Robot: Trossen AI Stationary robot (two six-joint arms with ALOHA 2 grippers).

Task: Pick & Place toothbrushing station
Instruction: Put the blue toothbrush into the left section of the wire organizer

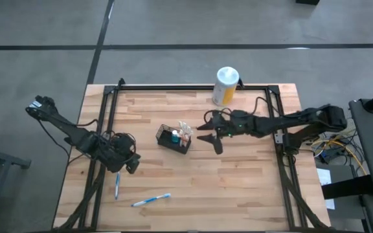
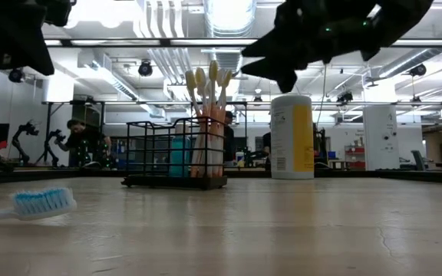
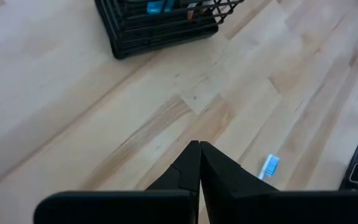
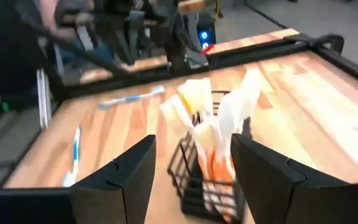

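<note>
The toothbrushing station, a small black wire basket (image 1: 174,138) (image 2: 175,153) (image 4: 210,183), stands on its base near the middle of the wooden table. Pale-headed toothbrushes (image 4: 219,124) and a blue item (image 1: 174,136) stand inside it. My right gripper (image 1: 206,133) (image 4: 192,146) hovers open just to the basket's right, pointing at it with nothing between its fingers. My left gripper (image 1: 131,162) (image 3: 199,165) is shut and empty above the table, to the left of the basket and nearer the front edge.
A white-topped cylindrical canister (image 1: 225,85) (image 2: 291,136) stands at the far edge. Two blue toothbrushes (image 1: 117,186) (image 1: 151,200) lie on the near left of the table. Black frame rails (image 1: 109,110) run along the left, right and far sides.
</note>
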